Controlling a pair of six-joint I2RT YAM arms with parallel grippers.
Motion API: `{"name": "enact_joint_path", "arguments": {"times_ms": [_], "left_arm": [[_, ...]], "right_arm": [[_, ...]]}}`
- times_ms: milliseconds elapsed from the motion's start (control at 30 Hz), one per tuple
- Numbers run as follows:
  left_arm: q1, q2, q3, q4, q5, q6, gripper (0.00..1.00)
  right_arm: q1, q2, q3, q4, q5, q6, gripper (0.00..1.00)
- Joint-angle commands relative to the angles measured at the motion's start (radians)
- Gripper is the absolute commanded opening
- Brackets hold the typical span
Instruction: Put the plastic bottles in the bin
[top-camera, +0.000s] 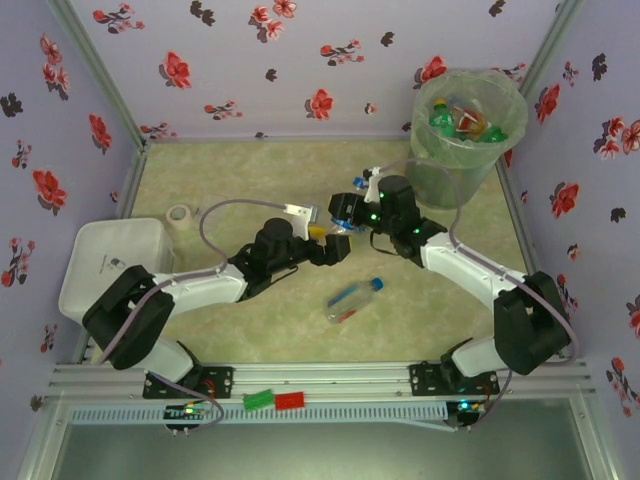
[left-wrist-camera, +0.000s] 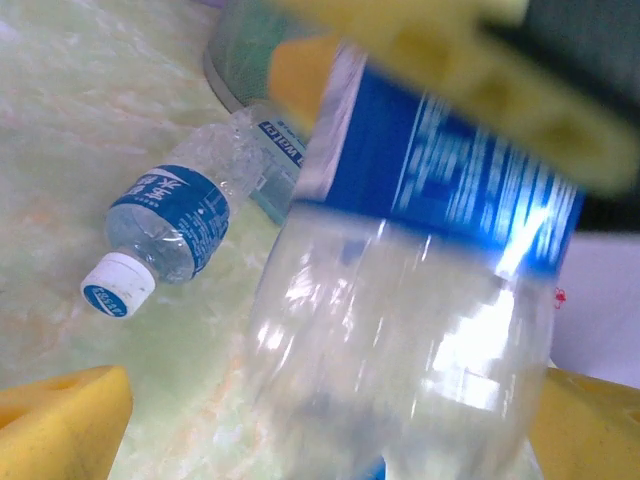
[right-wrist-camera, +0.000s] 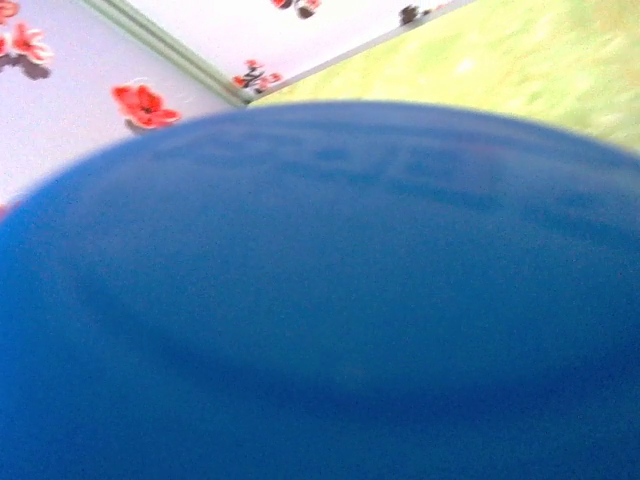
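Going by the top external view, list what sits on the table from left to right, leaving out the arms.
White tray → tape roll → plastic bottle lying on the table → bin.

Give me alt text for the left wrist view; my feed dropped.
A clear, blue-labelled bottle is close up and blurred, the right fingers across its label. The left fingers flank its base, one plainly clear of it. Behind, a white-capped bottle lies on the table by the bin.
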Motion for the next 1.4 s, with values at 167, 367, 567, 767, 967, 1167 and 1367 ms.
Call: {"name": "enact_joint_path", "arguments": {"times_ms": [167, 367, 567, 767, 967, 1167, 1367], "left_arm": [[0.033, -0.038, -0.044, 0.062, -0.044, -0.044, 1.00], [0.103, -0.012, 0.011, -0.165, -0.094, -0.099, 1.00], [0.148, -0.034, 0.052, -0.333, -0.160, -0.021, 1.00], [0.156, -0.072, 0.011, -0.324, -0.165, -0.027, 1.00], [0.161, -0.112, -0.014, -0.356, -0.172, 0.034, 1.00], [0.163, -0.134, -0.003, -0.394, -0.189, 0.056, 1.00], [0.164, -0.142, -0.029, -0.375, -0.189, 0.026, 1.00]], "right_arm": [[-0.172, -0.049, 0.250, -0.195, 0.057, -0.158, 0.46], [-0.280, -0.011, 0.529, -0.375, 0.126, -0.304, 0.47], [-0.412, 0.085, 0.726, -0.445, 0.214, -0.339, 0.47], [-0.495, 0.202, 0.765, -0.341, 0.324, -0.280, 0.47], [-0.540, 0.350, 0.811, -0.237, 0.298, -0.196, 0.46], [-0.557, 0.465, 0.924, -0.303, 0.272, -0.154, 0.53], [-0.563, 0.505, 1.014, -0.393, 0.281, -0.173, 1.00]]}}
